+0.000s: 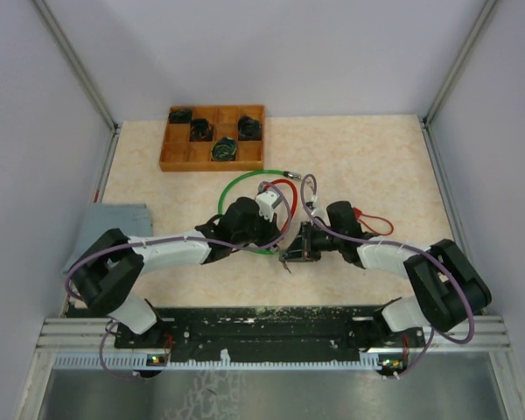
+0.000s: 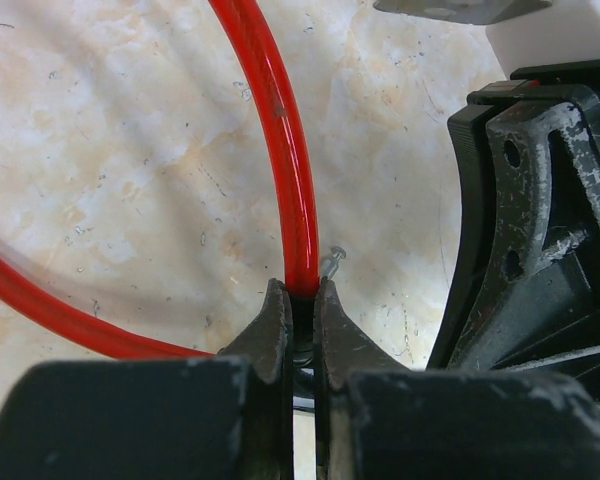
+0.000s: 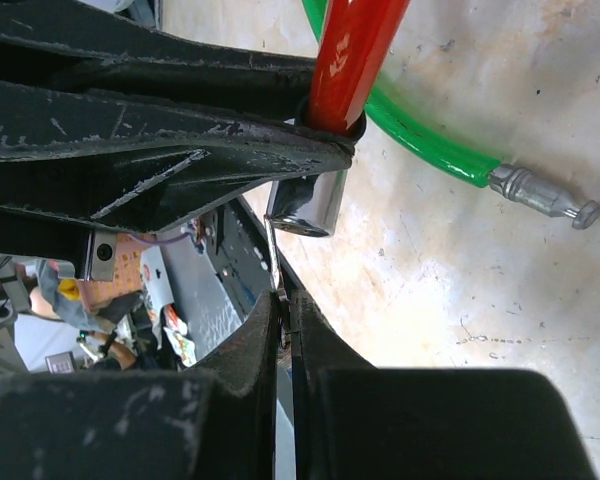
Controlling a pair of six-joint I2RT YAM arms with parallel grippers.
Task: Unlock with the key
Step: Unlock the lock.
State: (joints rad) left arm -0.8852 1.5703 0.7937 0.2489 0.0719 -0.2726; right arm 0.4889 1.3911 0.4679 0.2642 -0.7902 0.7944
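A red cable lock (image 2: 280,140) loops over the table, and its silver lock barrel (image 3: 305,205) hangs at the cable's end. My left gripper (image 2: 300,300) is shut on the red cable just above the barrel, at the table's middle in the top view (image 1: 274,229). My right gripper (image 3: 285,312) is shut on a thin metal key (image 3: 272,255) whose blade points up to the barrel's rim. In the top view the right gripper (image 1: 293,254) meets the left one tip to tip. The key's head is hidden between the jaws.
A green cable (image 3: 420,140) with a metal end pin (image 3: 545,195) lies under the red one and loops toward the back (image 1: 232,188). A wooden compartment tray (image 1: 179,156) holding dark items stands at the back left. A grey cloth (image 1: 114,223) lies left. A small red loop (image 1: 376,223) lies right.
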